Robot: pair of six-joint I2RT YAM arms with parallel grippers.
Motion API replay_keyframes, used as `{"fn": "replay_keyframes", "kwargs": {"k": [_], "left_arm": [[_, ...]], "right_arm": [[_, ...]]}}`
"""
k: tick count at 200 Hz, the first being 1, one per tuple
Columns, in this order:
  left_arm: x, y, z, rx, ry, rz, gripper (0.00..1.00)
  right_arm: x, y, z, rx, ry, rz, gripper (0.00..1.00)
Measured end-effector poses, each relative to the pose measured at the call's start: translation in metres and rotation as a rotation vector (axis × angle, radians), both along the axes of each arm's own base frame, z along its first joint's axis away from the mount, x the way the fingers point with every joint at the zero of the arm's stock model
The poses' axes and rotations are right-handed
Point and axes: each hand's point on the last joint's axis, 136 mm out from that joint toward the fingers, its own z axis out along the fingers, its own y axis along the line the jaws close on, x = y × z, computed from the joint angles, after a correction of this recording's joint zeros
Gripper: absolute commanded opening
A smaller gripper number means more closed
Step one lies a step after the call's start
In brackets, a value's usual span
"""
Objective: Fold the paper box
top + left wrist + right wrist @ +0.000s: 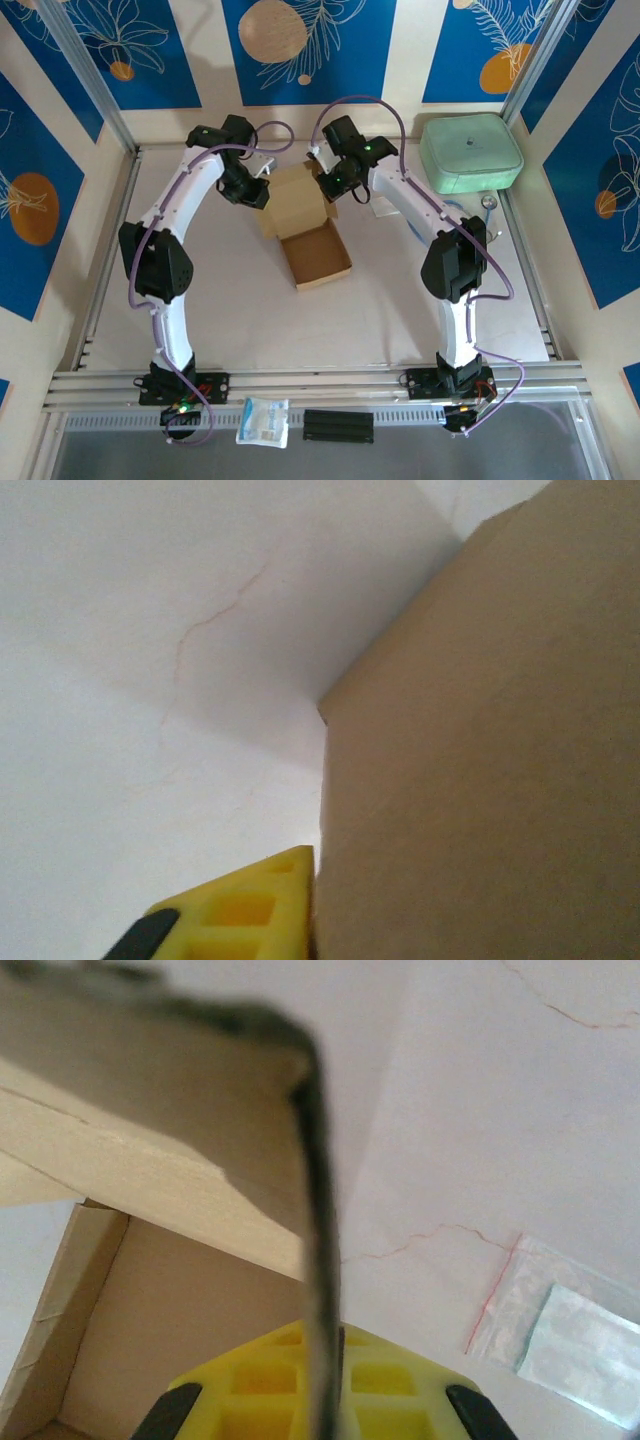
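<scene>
The brown paper box (308,228) lies in the middle of the white table, its open tray (318,260) toward me and a raised flap (295,192) behind it. My left gripper (258,192) is at the flap's left edge. In the left wrist view one yellow finger (250,910) presses against a cardboard panel (480,760), which hides the other finger. My right gripper (332,183) is at the flap's right edge. In the right wrist view it (325,1340) is shut on a thin cardboard edge (318,1210), a yellow finger on each side, with the tray's inside (170,1310) to the left.
A mint-green rounded case (470,152) sits at the back right, a small metal piece (487,202) in front of it. A clear plastic bag (560,1330) lies on the table right of the box. A white packet (263,422) and a black bar (338,425) rest on the near rail.
</scene>
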Motion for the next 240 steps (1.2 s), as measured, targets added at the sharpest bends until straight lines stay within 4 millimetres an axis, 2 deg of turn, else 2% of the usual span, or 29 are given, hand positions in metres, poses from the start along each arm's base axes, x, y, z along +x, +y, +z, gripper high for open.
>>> {"fn": "replay_keyframes", "kwargs": {"k": [36,73,97,140,189,240], "left_arm": [[0.028,0.002,0.006,-0.012,-0.088,0.194,0.1],[0.051,-0.007,0.005,-0.066,-0.172,0.358,0.1],[0.062,-0.015,0.005,-0.102,-0.223,0.423,0.1],[0.078,-0.027,0.012,-0.124,-0.324,0.471,0.1],[0.071,-0.027,0.007,-0.139,-0.354,0.516,0.09],[0.051,-0.03,-0.001,-0.184,-0.345,0.56,0.09]], "right_arm": [[0.01,0.003,0.007,0.048,-0.027,-0.14,0.0],[0.022,0.001,0.012,0.11,-0.039,-0.286,0.0],[0.033,-0.001,0.012,0.129,-0.049,-0.38,0.0],[0.052,-0.006,0.001,0.149,-0.064,-0.522,0.0],[0.062,-0.001,-0.019,0.233,-0.089,-0.605,0.0],[0.036,-0.004,-0.025,0.288,-0.139,-0.604,0.0]]}}
